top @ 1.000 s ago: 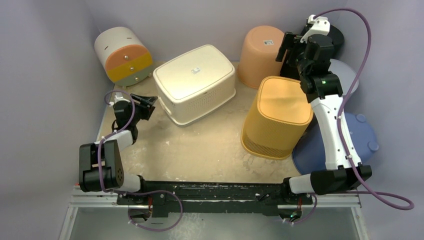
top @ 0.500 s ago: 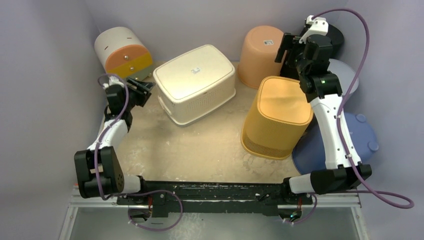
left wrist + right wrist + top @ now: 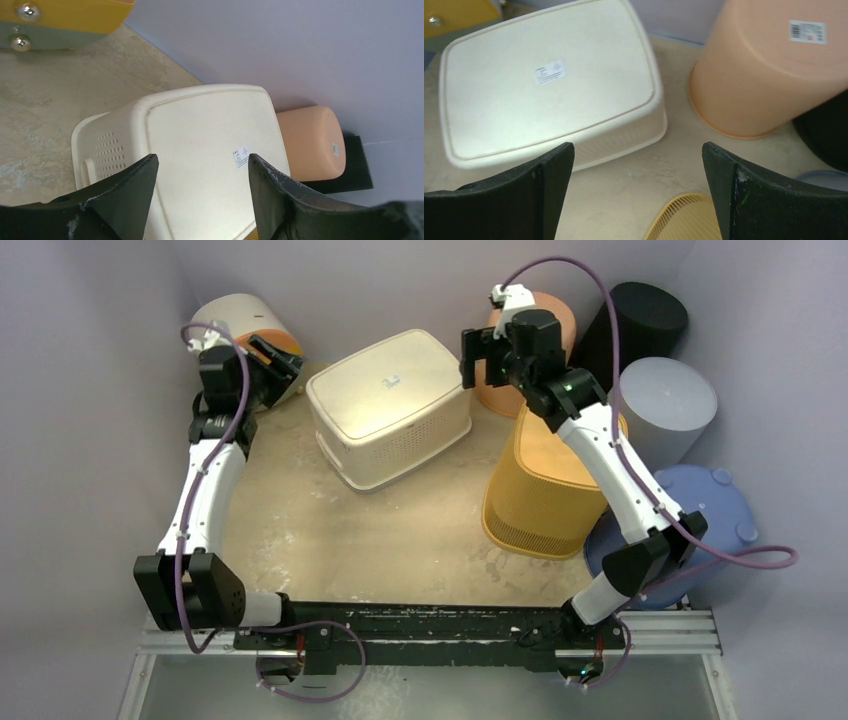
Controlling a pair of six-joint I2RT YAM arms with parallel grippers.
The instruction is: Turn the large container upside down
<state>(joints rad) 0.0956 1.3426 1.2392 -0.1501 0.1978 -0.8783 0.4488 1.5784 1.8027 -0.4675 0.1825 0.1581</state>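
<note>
1. over the last second i see the right arm swing in toward the cream bin (image 3: pixel 388 405), which sits near the centre of the table (image 3: pixel 400 540), toward 12 o'clock.
2. the left gripper (image 3: pixel 272 352) climbs from 9 o'clock of the bin up to about 10 o'clock, its arm now stretched long; it sits in front of the drawer unit (image 3: pixel 240 315). the left wrist view shows its fingers (image 3: pixel 125 185) apart with nothing between them, framing the bin's flat face.
3. the right gripper (image 3: pixel 472 350) leaves the far right corner, where it stood by the black cylinder (image 3: pixel 645 320), and now hangs at 2 o'clock of the bin, in front of the peach bucket (image 3: pixel 525 350). its fingers (image 3: pixel 551 175) are wide apart and empty, looking down on the bin's right end.
4. the bin itself keeps its place across all three overhead pictures. its flat, labelled face (image 3: pixel 549 71) is up and its wide rim is down on the table, so it already lies mouth-down.
5. my reading: the arms are bracketing the bin from both ends, neither touching it. whether they are closing for a two-handed flip, or whether mouth-down is the wanted result, i cannot settle from here.
6. the yellow basket (image 3: pixel 545 480) stands at 4 o'clock of the bin, close enough to crowd any tipping.
</note>
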